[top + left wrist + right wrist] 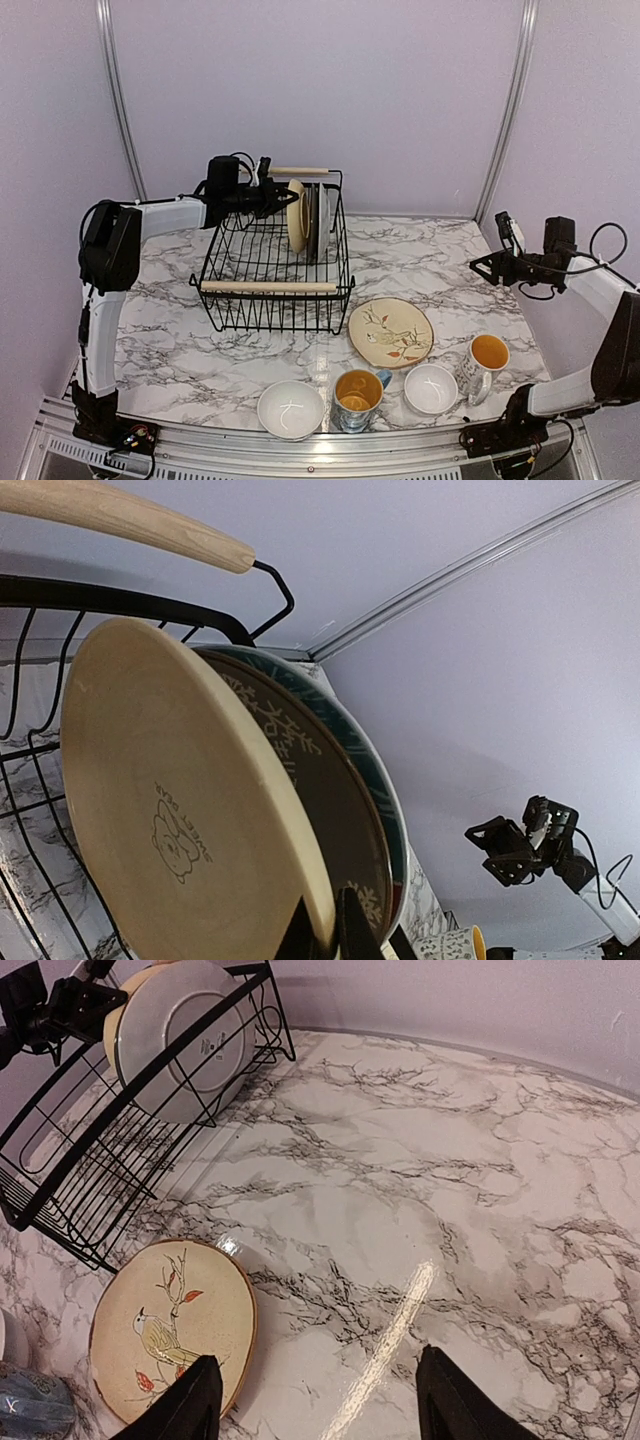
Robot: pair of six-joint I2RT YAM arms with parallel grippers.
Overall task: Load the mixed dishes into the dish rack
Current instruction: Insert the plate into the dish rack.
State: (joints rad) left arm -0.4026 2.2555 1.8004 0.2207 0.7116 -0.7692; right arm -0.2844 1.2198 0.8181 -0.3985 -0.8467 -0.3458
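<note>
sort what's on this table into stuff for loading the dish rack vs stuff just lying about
For the job:
dish rack
pale yellow plate, pinched by the left hand
racked plates behind it
bird plate
white bowl
second white bowl
bluish mug
white patterned mug
right hand, open

Just there:
marble table
metal frame posts

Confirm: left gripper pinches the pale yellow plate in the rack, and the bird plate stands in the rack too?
No. The top view shows the bird plate lying flat on the table outside the dish rack. The left gripper does pinch the pale yellow plate.
</note>
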